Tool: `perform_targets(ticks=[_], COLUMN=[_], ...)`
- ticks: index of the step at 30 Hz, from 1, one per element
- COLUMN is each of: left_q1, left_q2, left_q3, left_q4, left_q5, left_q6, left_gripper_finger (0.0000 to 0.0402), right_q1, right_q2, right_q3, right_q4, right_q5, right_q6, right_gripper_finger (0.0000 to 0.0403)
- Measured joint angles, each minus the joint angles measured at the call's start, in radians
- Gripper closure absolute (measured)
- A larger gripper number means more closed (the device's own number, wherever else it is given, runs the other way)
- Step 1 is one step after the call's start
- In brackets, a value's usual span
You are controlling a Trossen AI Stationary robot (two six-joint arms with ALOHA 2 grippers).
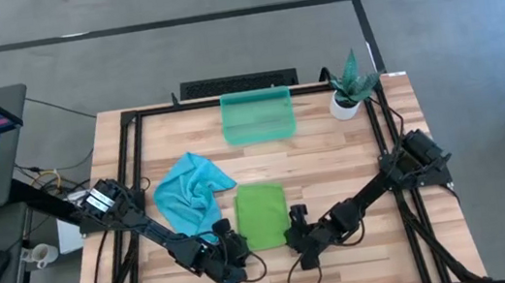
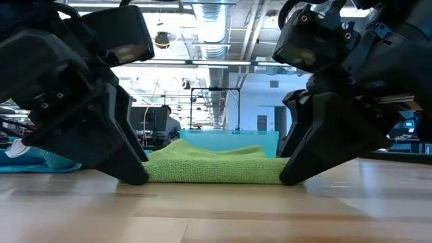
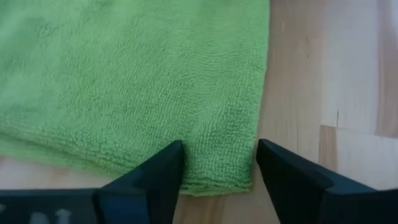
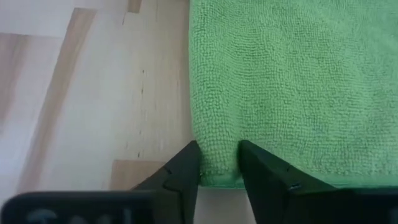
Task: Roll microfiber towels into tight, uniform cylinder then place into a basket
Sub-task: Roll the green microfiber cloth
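**Pinching the green towel's near corners**

Crouching at the near edge of the bench (image 1: 332, 151), the left claw (image 3: 219, 163) stands wide, its fingers astride the green towel's (image 1: 262, 213) near-left corner. Left of that folded towel, the blue towel (image 1: 193, 193) lies crumpled. The teal basket (image 1: 257, 116) sits at the far edge. The right claw (image 4: 219, 163) has its fingers narrowed onto the near-right corner's edge.
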Motion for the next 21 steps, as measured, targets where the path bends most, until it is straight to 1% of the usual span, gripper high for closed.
perform_targets(ticks=[3, 7, 10, 11, 13, 15, 17, 21], left_q1=[0.002, 0.005, 0.007, 0.008, 0.008, 0.005, 0.006, 0.007], left_q2=[0.0, -0.002, -0.015, -0.023, -0.039, -0.056, -0.066, -0.067], left_q3=[0.0, 0.0, -0.002, -0.003, -0.003, -0.003, -0.003, -0.001], left_q4=[0.004, 0.005, 0.0, -0.002, 0.001, 0.007, 0.016, 0.062], left_q5=[0.009, 0.022, 0.052, 0.068, 0.117, 0.187, 0.253, 0.386], left_q6=[-0.014, -0.012, -0.006, -0.001, 0.0, -0.012, -0.05, -0.133], left_gripper_finger=[0.0244, 0.0304, 0.0347, 0.0361, 0.0386, 0.0393, 0.0388, 0.0374], right_q1=[0.0, 0.0, 0.0, 0.002, 0.004, 0.009, 0.011, 0.018], right_q2=[-0.001, -0.002, -0.004, -0.004, -0.004, -0.003, -0.002, 0.001], right_q3=[0.0, 0.0, 0.0, 0.0, 0.0, 0.001, 0.001, 0.009], right_q4=[0.0, -0.002, -0.002, -0.001, 0.008, 0.024, 0.045, 0.095], right_q5=[-0.02, -0.039, -0.058, -0.064, -0.093, -0.134, -0.192, -0.337], right_q6=[0.001, 0.008, 0.016, 0.018, 0.021, 0.036, 0.054, 0.101], right_gripper_finger=[0.0302, 0.0346, 0.0382, 0.039, 0.0392, 0.0384, 0.0378, 0.0388])
